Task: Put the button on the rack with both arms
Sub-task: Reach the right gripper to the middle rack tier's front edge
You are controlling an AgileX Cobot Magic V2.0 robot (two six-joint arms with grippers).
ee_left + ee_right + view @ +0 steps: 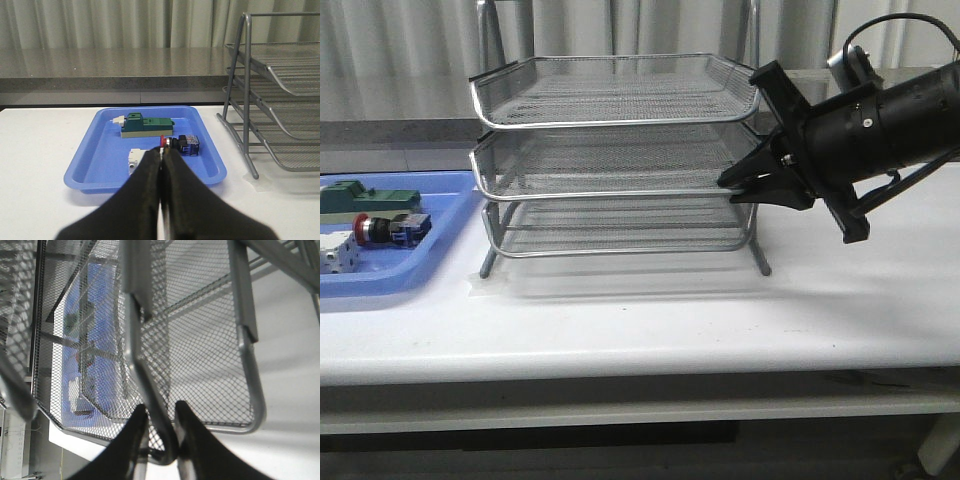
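Button (180, 144) lies in blue tray (85, 165); right claw (161, 432) grips rack (620, 150) rim.

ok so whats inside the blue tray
The blue tray holds the button, a green block and a white part that the left jaws partly cover.

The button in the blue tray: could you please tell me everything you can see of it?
The button is a small push-button switch with a red mushroom head, a black-and-silver collar and a blue rear block. It lies on its side on the floor of the blue tray, head toward the white part, just in front of the green block. Only the tray touches it; the left gripper, fingers together, is short of it.
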